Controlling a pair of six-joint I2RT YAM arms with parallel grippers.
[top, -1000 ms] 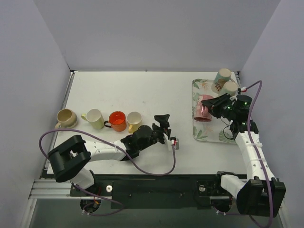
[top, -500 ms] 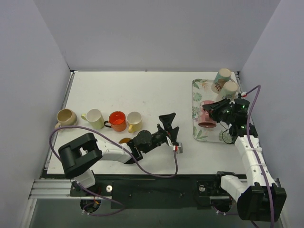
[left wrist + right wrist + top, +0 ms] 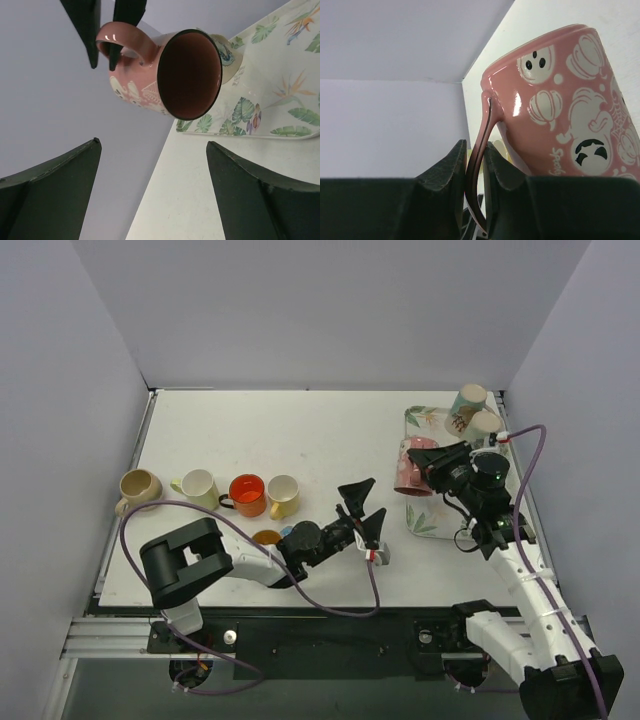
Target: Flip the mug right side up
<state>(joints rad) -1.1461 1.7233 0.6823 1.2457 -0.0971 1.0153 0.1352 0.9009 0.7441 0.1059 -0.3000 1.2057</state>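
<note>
Tray point(image 3: 428, 520): 2 cups point(image 3: 469, 400) near held pink mug point(image 3: 409, 470).

Mug point(image 3: 410, 475) over tray point(image 3: 428, 523); 4 cups point(image 3: 247, 494) left

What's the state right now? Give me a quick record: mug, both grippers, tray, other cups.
mug: pink mug, tipped sideways, mouth facing the left arm, not yet upright
right gripper: shut on the mug's handle
left gripper: open, holding nothing, apart from the mug
tray: floral tray beneath the mug; whether they touch is unclear
other cups: two cups at the tray's far end; row of four mugs on the table's left
</note>
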